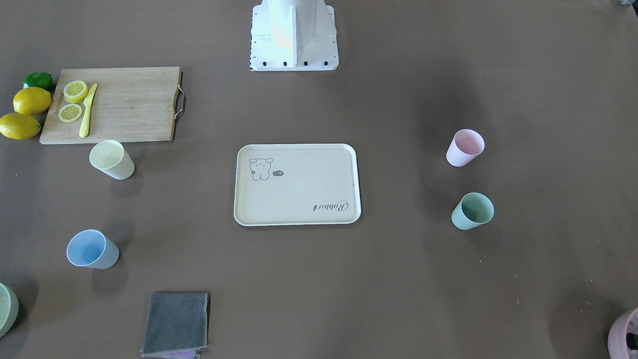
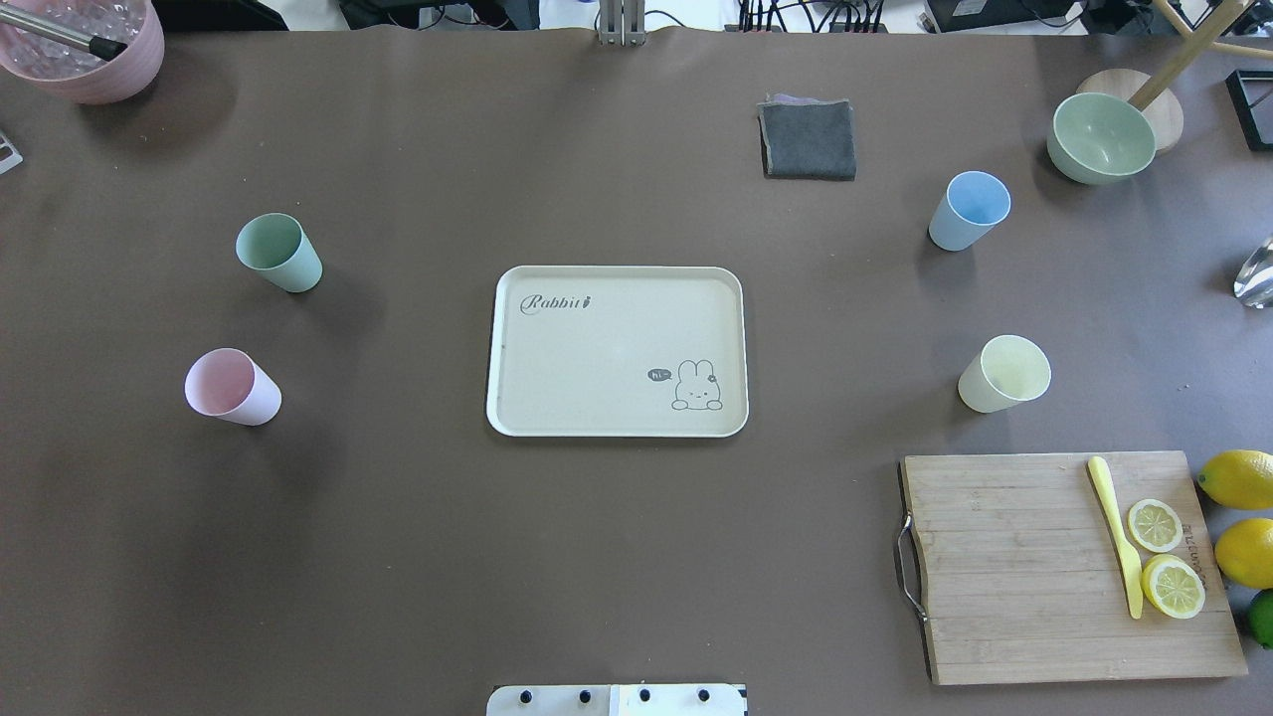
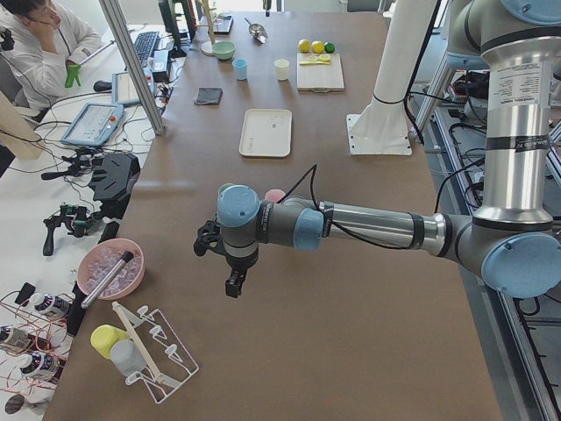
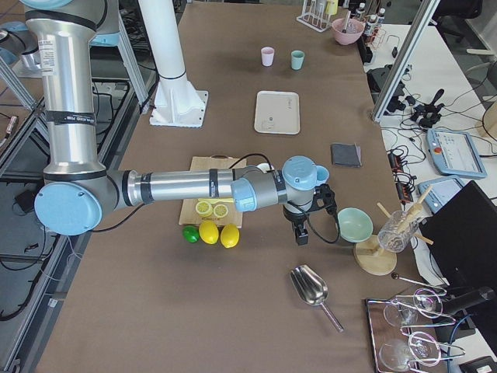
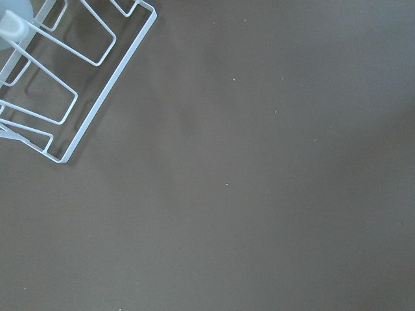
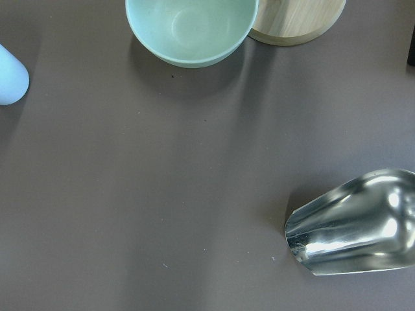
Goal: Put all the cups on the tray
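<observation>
Left hand, right hand: opening unclear

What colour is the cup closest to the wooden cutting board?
Pale yellow; the cup shows best in the overhead exterior view.

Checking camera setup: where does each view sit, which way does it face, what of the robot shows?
Front-facing: across the table, facing the robot, down on tray; robot base shows.
Overhead: behind robot, forward-down on tray; base edge.
Exterior left: table's left end; left end effector near.
Exterior right: table's right end; right end effector near.
Left wrist: down on wire rack; no body.
Right wrist: down on green bowl, scoop; no body.
Shared: tray in both table views.
</observation>
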{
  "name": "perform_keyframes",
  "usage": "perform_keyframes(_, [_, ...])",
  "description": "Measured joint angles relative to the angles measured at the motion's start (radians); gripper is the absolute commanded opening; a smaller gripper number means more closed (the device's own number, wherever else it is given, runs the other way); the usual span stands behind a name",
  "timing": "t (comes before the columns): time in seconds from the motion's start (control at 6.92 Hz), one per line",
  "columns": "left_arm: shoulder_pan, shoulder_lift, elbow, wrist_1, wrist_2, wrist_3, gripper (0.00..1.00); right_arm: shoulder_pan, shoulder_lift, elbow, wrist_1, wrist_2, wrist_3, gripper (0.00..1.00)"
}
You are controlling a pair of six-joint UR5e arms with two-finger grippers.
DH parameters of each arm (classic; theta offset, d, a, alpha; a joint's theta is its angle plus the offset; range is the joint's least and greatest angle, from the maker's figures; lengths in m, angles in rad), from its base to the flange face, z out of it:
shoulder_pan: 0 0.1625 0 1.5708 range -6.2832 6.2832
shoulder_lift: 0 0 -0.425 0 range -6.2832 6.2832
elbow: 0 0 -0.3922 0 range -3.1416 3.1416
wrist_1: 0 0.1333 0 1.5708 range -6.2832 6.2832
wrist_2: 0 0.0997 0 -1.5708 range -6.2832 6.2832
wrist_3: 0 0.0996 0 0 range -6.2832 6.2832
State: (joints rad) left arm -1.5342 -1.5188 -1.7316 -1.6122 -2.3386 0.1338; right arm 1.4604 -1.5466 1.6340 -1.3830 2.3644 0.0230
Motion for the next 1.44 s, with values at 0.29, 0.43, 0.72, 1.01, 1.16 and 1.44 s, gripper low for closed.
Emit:
perform_keyframes(0.29, [0.008,0.0,-0.003,-0.017,0.0,-0.021,0.98,-0.001,-0.001,-0.001,0.0,0.009,0.006,1.0])
perform_keyframes(0.43, [0.012,0.001,-0.006,-0.022,0.001,-0.028,0.98,-0.001,-0.001,-0.003,0.0,0.012,0.008,1.0])
perform_keyframes(0.72, [0.018,0.005,-0.014,-0.026,0.001,-0.043,0.98,-0.003,-0.001,-0.006,0.0,0.013,0.008,1.0])
perform_keyframes(1.01, [0.02,0.012,-0.016,-0.065,0.003,-0.106,0.97,-0.007,0.001,-0.003,0.0,0.013,0.014,1.0])
perform_keyframes(1.16, [0.028,0.013,-0.017,-0.105,0.005,-0.165,0.97,-0.013,0.002,-0.003,0.0,0.014,0.016,0.99])
perform_keyframes(1.44, [0.088,0.014,-0.022,-0.205,0.002,-0.276,0.98,-0.075,0.017,0.017,0.001,0.015,0.07,0.99])
